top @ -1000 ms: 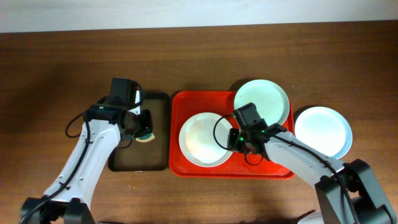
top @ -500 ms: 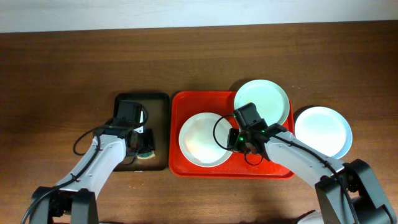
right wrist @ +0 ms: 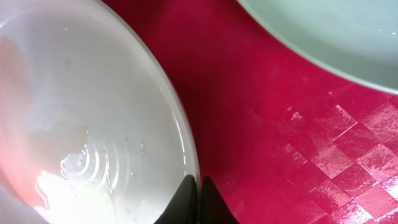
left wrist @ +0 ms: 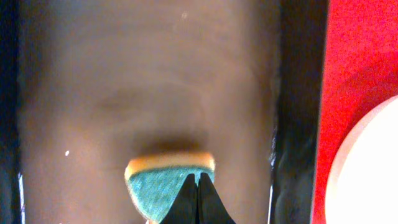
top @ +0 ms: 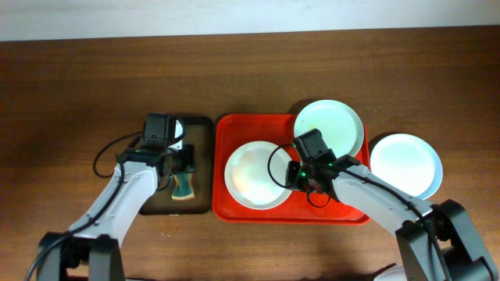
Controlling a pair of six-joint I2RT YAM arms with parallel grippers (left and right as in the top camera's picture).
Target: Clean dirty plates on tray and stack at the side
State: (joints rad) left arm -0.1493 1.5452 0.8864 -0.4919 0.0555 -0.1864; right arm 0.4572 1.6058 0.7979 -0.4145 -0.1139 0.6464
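L fingers (left wrist: 198,182) together over teal sponge (left wrist: 155,186) in black tray (left wrist: 124,74), R fingers (right wrist: 200,184) together at white plate (right wrist: 81,106) rim on red tray (right wrist: 267,124)

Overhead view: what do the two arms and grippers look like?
The left arm and right arm both have white links, black joints and a boxy black wrist, each with a thin black looping cable. Small green lights show on the right wrist. The left gripper and right gripper are black and taper to points.
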